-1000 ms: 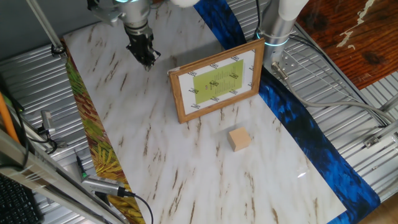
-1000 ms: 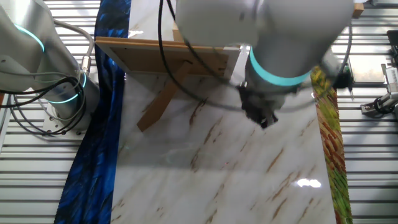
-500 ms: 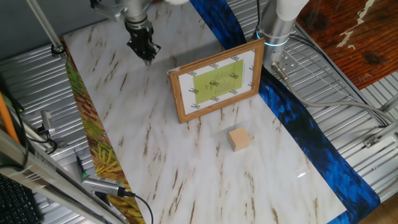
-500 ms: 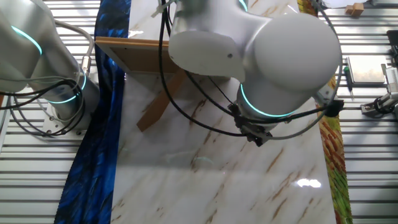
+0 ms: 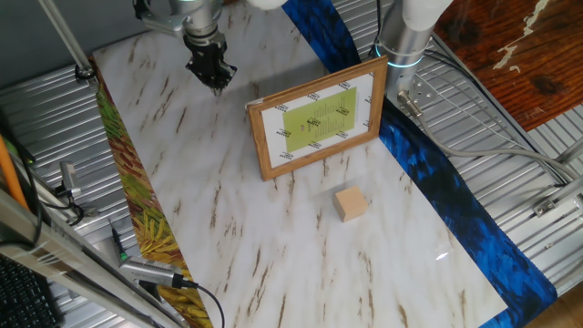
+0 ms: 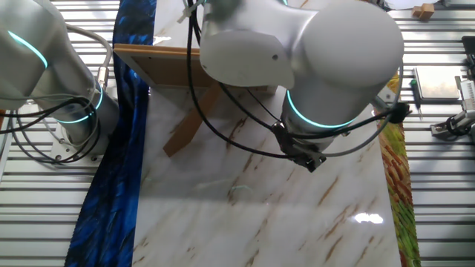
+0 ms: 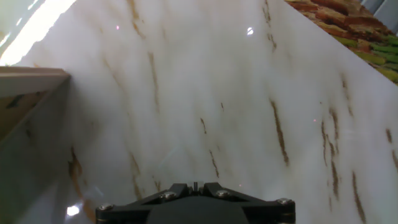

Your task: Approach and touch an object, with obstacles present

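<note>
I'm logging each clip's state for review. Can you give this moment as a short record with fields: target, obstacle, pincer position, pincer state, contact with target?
target: small wooden cube, alone on the marble tabletop, in front of the picture
obstacle: framed picture, standing upright, propped by a rear strut seen in the other fixed view
pincer position: pincer over the tabletop on the far side of the picture from the cube
pincer state: looks shut, holding nothing
contact with target: none; the picture stands between them
</note>
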You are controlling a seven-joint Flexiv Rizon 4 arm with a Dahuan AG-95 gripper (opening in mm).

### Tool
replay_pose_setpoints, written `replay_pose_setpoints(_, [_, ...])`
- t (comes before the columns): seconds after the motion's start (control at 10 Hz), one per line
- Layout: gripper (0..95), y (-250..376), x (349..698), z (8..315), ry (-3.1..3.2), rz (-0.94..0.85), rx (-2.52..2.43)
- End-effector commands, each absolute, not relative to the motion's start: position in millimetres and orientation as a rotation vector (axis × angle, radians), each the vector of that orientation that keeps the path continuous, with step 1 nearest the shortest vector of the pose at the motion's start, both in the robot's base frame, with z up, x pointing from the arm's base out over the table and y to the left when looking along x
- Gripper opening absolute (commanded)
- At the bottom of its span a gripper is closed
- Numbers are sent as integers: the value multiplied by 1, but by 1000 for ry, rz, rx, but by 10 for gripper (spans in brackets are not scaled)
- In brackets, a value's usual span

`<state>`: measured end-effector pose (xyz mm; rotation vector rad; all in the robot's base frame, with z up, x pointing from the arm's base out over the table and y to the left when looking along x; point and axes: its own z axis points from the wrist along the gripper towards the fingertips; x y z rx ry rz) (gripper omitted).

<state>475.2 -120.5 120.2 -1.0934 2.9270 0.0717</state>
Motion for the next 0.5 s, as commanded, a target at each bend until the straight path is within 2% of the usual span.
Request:
replay_pose_setpoints(0.1, [0, -121, 474, 121, 2933, 57, -1085])
replay_pose_setpoints(0.3, [0, -120, 471, 119, 2937, 67, -1095])
replay_pose_setpoints(0.5, [0, -125, 449, 109, 2948, 67, -1069])
